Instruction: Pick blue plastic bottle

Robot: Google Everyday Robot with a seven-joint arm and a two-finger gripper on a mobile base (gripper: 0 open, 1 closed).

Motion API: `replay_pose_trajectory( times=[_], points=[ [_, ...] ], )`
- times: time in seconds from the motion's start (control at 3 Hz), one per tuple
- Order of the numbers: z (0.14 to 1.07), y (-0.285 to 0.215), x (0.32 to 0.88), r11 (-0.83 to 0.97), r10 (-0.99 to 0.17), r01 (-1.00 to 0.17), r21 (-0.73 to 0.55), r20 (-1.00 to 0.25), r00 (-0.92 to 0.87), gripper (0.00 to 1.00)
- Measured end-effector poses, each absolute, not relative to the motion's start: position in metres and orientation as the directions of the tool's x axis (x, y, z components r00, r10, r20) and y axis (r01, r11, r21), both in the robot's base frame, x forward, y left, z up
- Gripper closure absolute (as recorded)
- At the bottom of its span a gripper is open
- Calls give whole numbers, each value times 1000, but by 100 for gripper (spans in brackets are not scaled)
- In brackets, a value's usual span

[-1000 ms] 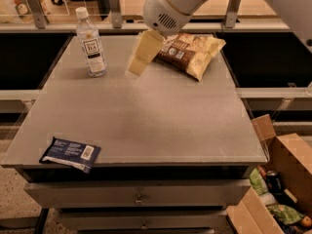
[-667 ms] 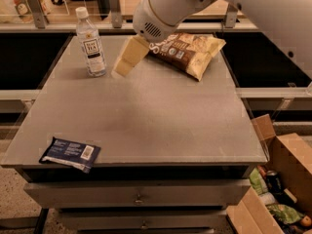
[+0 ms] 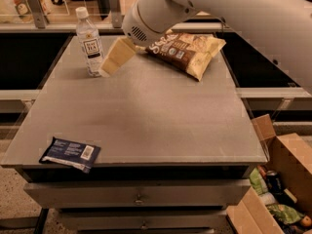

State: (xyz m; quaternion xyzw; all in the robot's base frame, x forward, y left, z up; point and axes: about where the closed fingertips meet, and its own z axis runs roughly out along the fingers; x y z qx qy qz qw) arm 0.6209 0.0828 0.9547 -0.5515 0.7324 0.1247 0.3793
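Observation:
The blue plastic bottle stands upright at the far left of the grey table. It is clear, with a white cap and a white-and-dark label. My gripper, cream coloured, reaches down from the white arm just to the right of the bottle, its tip close beside the bottle's lower half. It holds nothing that I can see.
A brown and cream snack bag lies at the far right of the table. A flat dark-blue packet lies at the front left corner. An open cardboard box with items stands on the floor at the right.
My gripper has moved left across the far part of the table, from beside the snack bag to right next to the bottle. The bottle, bag and packet have not moved.

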Motion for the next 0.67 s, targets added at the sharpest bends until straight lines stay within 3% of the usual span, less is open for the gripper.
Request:
replay_pose_trajectory(
  times=[0.67],
  points=[
    [942, 124, 638, 363, -613, -906, -218, -788, -56, 0]
  ],
)
